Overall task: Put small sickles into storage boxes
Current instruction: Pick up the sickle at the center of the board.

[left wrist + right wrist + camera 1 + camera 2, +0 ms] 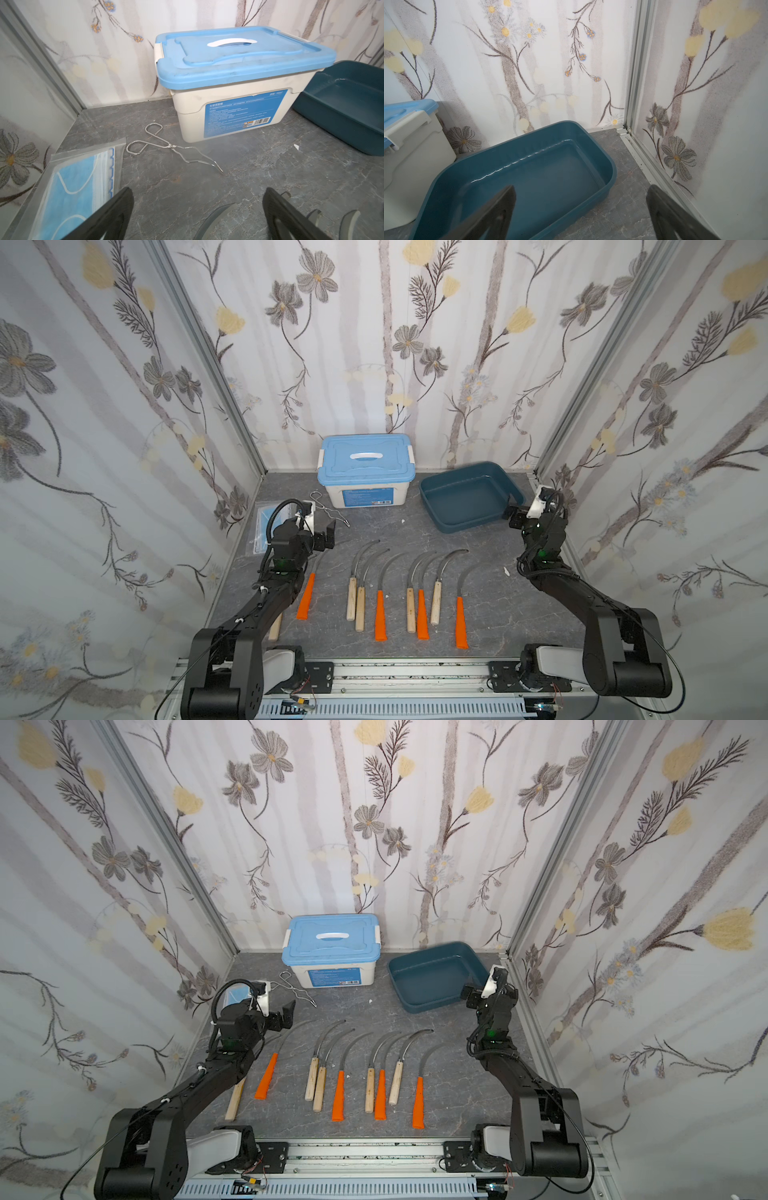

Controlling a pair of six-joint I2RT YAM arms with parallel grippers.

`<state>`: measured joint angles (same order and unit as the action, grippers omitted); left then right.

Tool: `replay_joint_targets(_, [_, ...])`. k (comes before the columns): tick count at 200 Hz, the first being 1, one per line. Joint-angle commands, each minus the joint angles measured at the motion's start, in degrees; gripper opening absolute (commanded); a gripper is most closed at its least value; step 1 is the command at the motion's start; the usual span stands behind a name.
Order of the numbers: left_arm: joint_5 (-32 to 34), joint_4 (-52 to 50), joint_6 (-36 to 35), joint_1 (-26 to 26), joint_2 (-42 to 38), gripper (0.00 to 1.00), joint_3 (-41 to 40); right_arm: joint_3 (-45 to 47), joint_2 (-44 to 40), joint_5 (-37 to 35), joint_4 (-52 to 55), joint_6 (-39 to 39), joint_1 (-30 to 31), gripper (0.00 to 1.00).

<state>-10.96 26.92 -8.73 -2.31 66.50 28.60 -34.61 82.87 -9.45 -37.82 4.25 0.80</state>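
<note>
Several small sickles lie side by side on the grey marbled table in both top views, blades pointing away. Some have orange handles [380, 616] [338, 1096], some pale wooden ones [352, 598]. One wooden handle [275, 626] is half hidden under my left arm. The teal storage box [432, 506] [610, 164] stands empty at the back right. My left gripper [326, 537] [197, 192] hangs open above the tip of the leftmost blade [220, 214], holding nothing. My right gripper [513, 516] [582, 188] is open over the box's near right corner, with nothing in it.
A white box with a light blue handled lid [365, 472] stands at the back, left of the teal box. Wire tongs [330, 510] and a bag of face masks [264, 526] lie at the back left. Flowered walls close in three sides.
</note>
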Motion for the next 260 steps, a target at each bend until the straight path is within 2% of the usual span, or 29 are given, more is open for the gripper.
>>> replay_joint_targets(1, [-3.96, -8.39, -4.15, -0.09, -4.13, 1.0, 1.02, -1.97, -2.32, -0.6, 17.81, 1.26, 0.96, 1.0])
replay_joint_targets(22, [-7.03, -13.9, -6.32, -0.77, -8.08, 1.0, 3.38, -5.38, -6.05, -0.1, 25.83, 8.3, 0.96, 1.0])
replay_joint_targets(53, [-5.07, -22.94, -7.7, -2.08, -9.12, 1.0, 9.83, -7.05, -11.94, 8.98, 31.07, 20.15, 1.35, 1.0])
replay_joint_targets(104, [-0.16, -37.42, -8.58, -3.12, -1.27, 1.0, 24.12, -9.72, -16.63, 17.16, 40.62, 36.45, 5.49, 1.0])
replay_joint_targets(116, [0.54, -39.57, -8.67, -3.7, 1.59, 1.0, 27.31, -10.49, -16.69, 19.25, 42.52, 37.96, 6.86, 1.0])
replay_joint_targets(156, [0.7, -45.46, -10.6, -5.28, 6.14, 1.0, 35.42, -15.72, -14.44, 16.76, 51.16, 41.03, 18.8, 1.0])
replay_joint_targets(181, [3.69, -50.59, -10.6, -5.93, 9.7, 1.0, 39.86, -14.8, -15.05, 15.21, 46.85, 46.71, 24.01, 1.0])
replay_joint_targets(210, [5.59, -54.28, -9.71, -6.36, 12.51, 1.0, 44.03, -16.54, -15.22, 13.45, 47.83, 48.05, 25.02, 1.0])
replay_joint_targets(241, [6.03, -65.4, -9.46, -6.78, 16.9, 1.0, 52.57, -16.99, -15.3, 13.15, 49.25, 49.56, 25.06, 1.0])
replay_joint_targets(260, [8.67, -65.54, -10.28, -7.39, 17.88, 1.0, 53.64, -16.29, -17.03, 11.77, 49.31, 50.74, 25.28, 1.0])
